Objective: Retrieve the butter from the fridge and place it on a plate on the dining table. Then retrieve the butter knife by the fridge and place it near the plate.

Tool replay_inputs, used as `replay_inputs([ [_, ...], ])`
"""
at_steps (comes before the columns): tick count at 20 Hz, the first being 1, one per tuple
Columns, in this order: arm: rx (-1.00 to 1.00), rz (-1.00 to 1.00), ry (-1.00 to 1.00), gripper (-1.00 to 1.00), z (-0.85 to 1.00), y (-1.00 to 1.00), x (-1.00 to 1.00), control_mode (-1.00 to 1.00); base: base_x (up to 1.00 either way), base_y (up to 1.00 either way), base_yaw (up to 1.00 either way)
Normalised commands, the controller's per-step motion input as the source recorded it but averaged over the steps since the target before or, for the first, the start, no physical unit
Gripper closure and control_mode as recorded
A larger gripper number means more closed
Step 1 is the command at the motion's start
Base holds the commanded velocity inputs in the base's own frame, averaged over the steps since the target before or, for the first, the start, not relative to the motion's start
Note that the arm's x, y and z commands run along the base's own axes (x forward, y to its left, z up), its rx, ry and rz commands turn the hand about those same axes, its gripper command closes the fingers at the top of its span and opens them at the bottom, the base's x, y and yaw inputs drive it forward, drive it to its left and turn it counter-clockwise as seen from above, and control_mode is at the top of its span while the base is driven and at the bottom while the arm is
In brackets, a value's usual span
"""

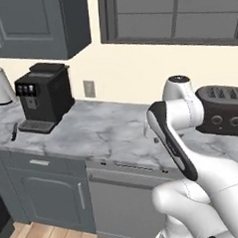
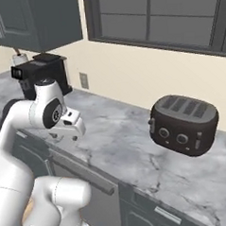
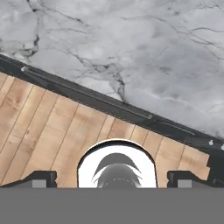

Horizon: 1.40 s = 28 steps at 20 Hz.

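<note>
A small slim dark butter knife point(image 1: 14, 131) lies on the grey marble counter point(image 1: 107, 134), just left of the coffee machine. My gripper point(image 2: 64, 136) hangs over the counter's front edge, well right of the knife, and points down. In the hand view the gripper point(image 3: 113, 177) is open, its two dark fingertips point(image 3: 41, 177) wide apart with nothing between them, above the counter edge and the wooden floor. The butter, the fridge, the plate and the dining table are out of view.
A black coffee machine point(image 1: 44, 95) stands at the counter's left, with a paper towel roll point(image 1: 0, 86) behind it. At the right sits a black toaster point(image 2: 183, 124). A dishwasher point(image 1: 126, 200) sits under the counter. Dark cabinets and a window hang above.
</note>
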Motion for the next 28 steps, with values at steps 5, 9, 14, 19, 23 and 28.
replay_inputs([
  [5,0.0,0.0,0.0,-1.0,0.0,0.0,0.0,1.0,0.65,-0.06,-0.45],
  [9,0.0,0.0,0.0,-1.0,0.0,0.0,0.0,1.0,0.8,0.0,-0.68],
  [14,0.0,0.0,0.0,-1.0,0.0,0.0,0.0,1.0,0.3,0.0,-0.68],
  [19,0.0,0.0,0.0,-1.0,0.0,0.0,0.0,1.0,-0.45,0.53,-0.51],
  [23,0.0,0.0,0.0,-1.0,0.0,0.0,0.0,1.0,-0.33,0.93,-0.25],
  [28,0.0,0.0,0.0,-1.0,0.0,0.0,0.0,1.0,-0.02,0.96,0.0],
])
